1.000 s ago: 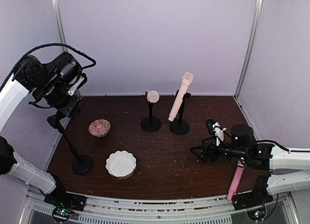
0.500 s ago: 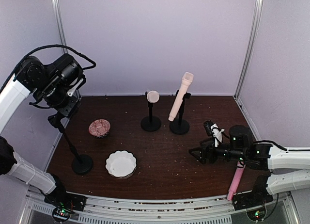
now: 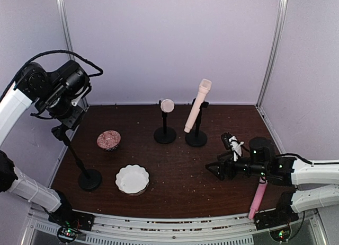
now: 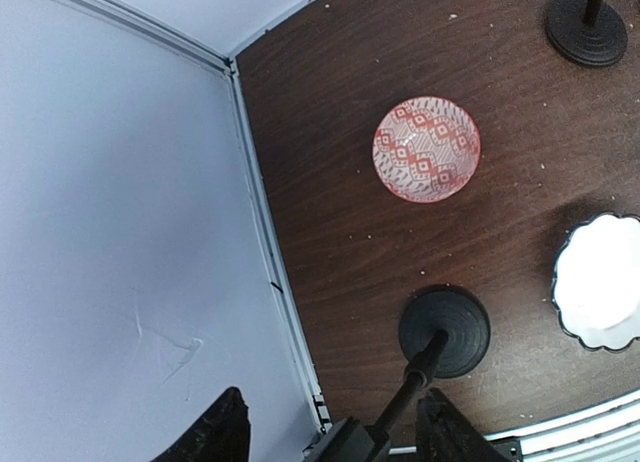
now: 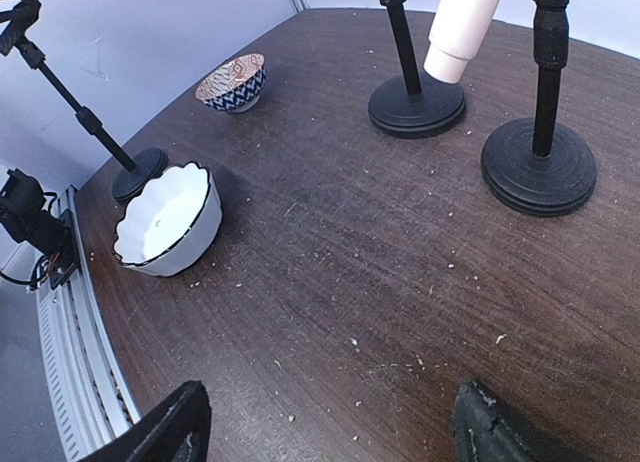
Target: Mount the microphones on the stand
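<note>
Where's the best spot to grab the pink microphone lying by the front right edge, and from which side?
Take the pink microphone by its slim shaft, about mid-length, coming straight down with the jaws across it. It lies flat on the table, and its far end is tucked under the right arm.

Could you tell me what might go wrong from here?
The left stand leans, its top between the open fingers of the left gripper; a nudge could tip it toward the white bowl. The pink microphone lies partly under the right arm near the table edge and might get swept off.
</note>
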`<state>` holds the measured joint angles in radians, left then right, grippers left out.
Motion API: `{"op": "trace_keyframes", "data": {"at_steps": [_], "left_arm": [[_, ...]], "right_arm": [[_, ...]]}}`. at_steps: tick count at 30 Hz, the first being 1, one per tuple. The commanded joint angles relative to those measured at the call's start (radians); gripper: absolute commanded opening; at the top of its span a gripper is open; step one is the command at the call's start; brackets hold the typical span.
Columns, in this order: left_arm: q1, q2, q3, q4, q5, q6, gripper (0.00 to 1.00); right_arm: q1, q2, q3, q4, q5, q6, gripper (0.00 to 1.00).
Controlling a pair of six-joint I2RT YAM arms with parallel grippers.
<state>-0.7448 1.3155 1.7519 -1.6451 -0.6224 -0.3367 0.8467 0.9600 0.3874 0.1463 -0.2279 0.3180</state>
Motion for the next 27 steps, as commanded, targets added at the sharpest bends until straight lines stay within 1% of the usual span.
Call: {"op": "trace_keyframes", "data": {"at_steps": [1,2,3,8,10,13,18,19,22,27], "left_arm": [[0.017,-0.002,-0.03,-0.013,0.081,-0.02,0.55],[0.018,0.001,-0.039,-0.013,0.109,-0.024,0.51],[0.017,0.002,-0.047,-0.013,0.121,-0.033,0.5],[0.024,-0.002,-0.068,-0.013,0.103,-0.044,0.49],[0.031,-0.002,-0.077,-0.013,0.101,-0.044,0.47],[0.035,0.008,-0.076,-0.013,0.116,-0.038,0.38],[0.034,0.038,-0.024,-0.013,0.117,-0.008,0.17],[0.034,0.045,-0.008,-0.013,0.112,-0.001,0.11],[0.034,0.071,0.046,-0.013,0.11,0.025,0.01],[0.035,0.105,0.103,0.001,0.1,0.045,0.0]], "right_arm": [[0.003,0.012,0.005,0.013,-0.011,-0.009,0.84],[0.003,0.012,0.006,0.013,-0.011,-0.009,0.84],[0.003,0.014,0.007,0.012,-0.011,-0.009,0.84],[0.003,0.019,0.004,0.014,-0.014,-0.01,0.84],[0.003,0.024,0.007,0.012,-0.017,-0.013,0.84],[0.004,0.032,0.014,0.01,-0.02,-0.016,0.84],[0.003,0.043,0.02,0.014,-0.027,-0.016,0.84],[0.003,0.044,0.019,0.016,-0.027,-0.016,0.84],[0.004,0.046,0.018,0.017,-0.031,-0.015,0.84],[0.003,0.042,0.013,0.012,-0.025,-0.02,0.84]]}}
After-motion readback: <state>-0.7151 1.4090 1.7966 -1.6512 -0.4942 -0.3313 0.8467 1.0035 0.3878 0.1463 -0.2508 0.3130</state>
